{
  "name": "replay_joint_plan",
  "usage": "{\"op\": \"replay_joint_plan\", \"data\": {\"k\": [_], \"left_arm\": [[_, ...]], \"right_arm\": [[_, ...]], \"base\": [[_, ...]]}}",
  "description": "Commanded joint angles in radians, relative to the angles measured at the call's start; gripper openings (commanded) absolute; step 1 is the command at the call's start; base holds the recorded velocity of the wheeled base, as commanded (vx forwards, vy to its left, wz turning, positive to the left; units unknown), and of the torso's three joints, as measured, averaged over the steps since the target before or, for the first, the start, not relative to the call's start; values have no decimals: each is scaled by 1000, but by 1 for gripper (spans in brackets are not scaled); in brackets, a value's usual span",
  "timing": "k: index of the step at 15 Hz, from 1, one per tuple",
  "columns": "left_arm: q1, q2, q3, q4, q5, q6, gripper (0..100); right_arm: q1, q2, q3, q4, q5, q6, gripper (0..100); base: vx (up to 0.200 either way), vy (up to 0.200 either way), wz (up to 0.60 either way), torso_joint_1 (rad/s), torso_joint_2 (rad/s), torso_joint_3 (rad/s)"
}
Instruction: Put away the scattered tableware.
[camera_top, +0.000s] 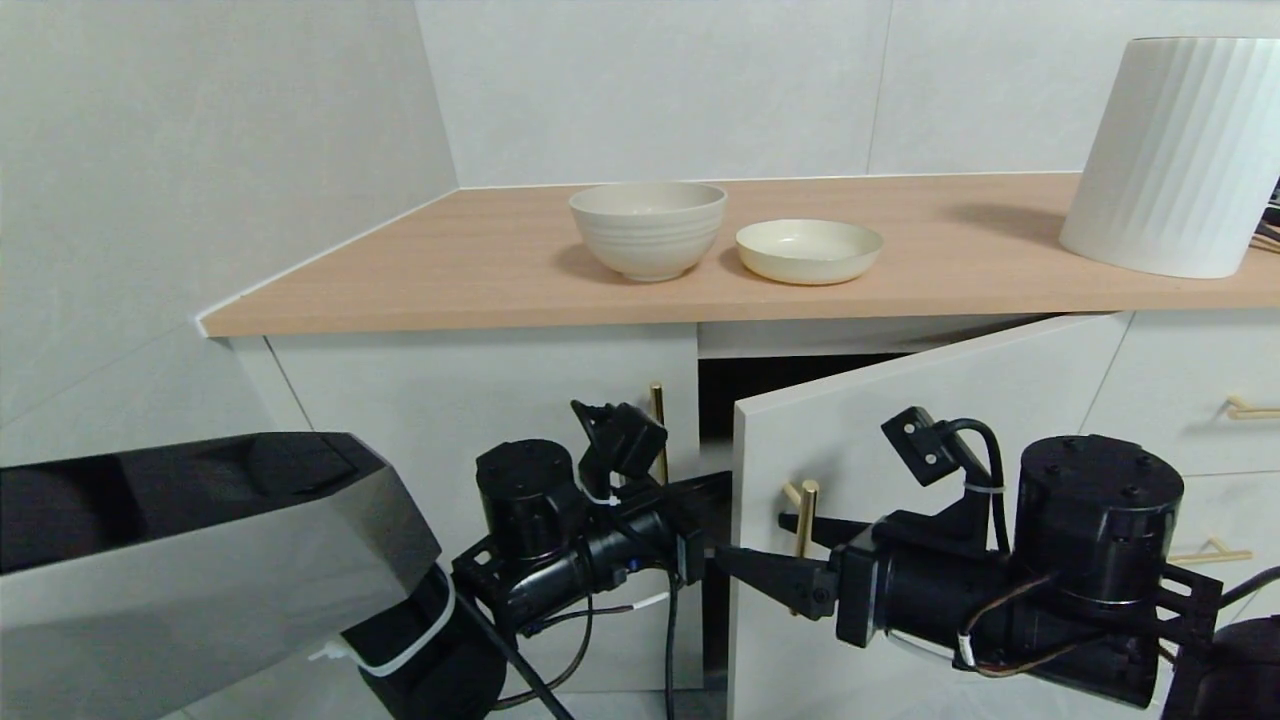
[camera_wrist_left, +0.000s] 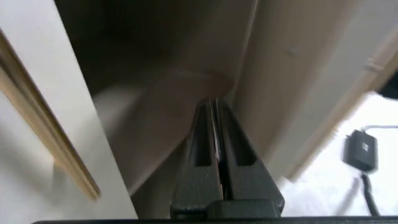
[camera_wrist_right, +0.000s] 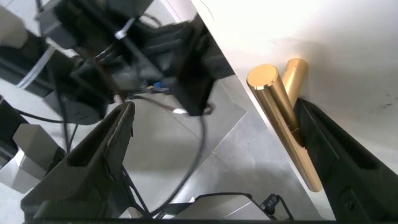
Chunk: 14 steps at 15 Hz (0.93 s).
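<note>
Got bowl (camera_top: 648, 228) and dish (camera_top: 809, 250) far on counter (camera_top: 450, 260). Straddling door handle (camera_top: 806, 510) with right gripper (camera_top: 755, 545), jaws released; left gripper (camera_wrist_left: 213, 109) clenched empty at cabinet gap (camera_top: 715, 400). Could slip off handle on unclamped pull.

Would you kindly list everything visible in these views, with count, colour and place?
bowl: one, cream, on the countertop
shallow dish: one, cream, on the countertop, right of the bowl
ribbed cylinder: one, white, at the countertop's right end
countertop: one, light wood, above the cabinets
cabinet doors: two, white, the right one swung open
door handles: two, gold, one on the open door, one on the closed door
left gripper: one, black, shut, at the cabinet opening
right gripper: one, black, open, straddling the open door's handle
</note>
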<state>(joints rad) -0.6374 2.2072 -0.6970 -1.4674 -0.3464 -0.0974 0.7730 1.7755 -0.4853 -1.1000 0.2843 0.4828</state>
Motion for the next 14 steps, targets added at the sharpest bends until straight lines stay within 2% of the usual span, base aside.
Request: {"op": "replay_joint_plan", "data": {"k": [1, 6, 9, 11, 14], "left_arm": [[-19, 25, -15, -4, 10, 1, 0], [-42, 22, -15, -27, 29, 5, 0], [-48, 23, -16, -30, 35, 4, 0], [-48, 17, -18, -30, 35, 4, 0], [-54, 16, -55, -17, 33, 4, 0]], "right_arm": [[0, 10, 4, 2, 0, -1, 100], [0, 16, 16, 2, -14, -13, 100], [-8, 4, 34, 2, -68, -85, 100], [-23, -19, 65, 2, -106, -116, 100], [-73, -133, 159, 3, -108, -124, 100]], "base": [[0, 0, 0, 0, 0, 0], [0, 0, 0, 0, 0, 0], [0, 0, 0, 0, 0, 0], [0, 0, 0, 0, 0, 0], [0, 0, 0, 0, 0, 0]]}}
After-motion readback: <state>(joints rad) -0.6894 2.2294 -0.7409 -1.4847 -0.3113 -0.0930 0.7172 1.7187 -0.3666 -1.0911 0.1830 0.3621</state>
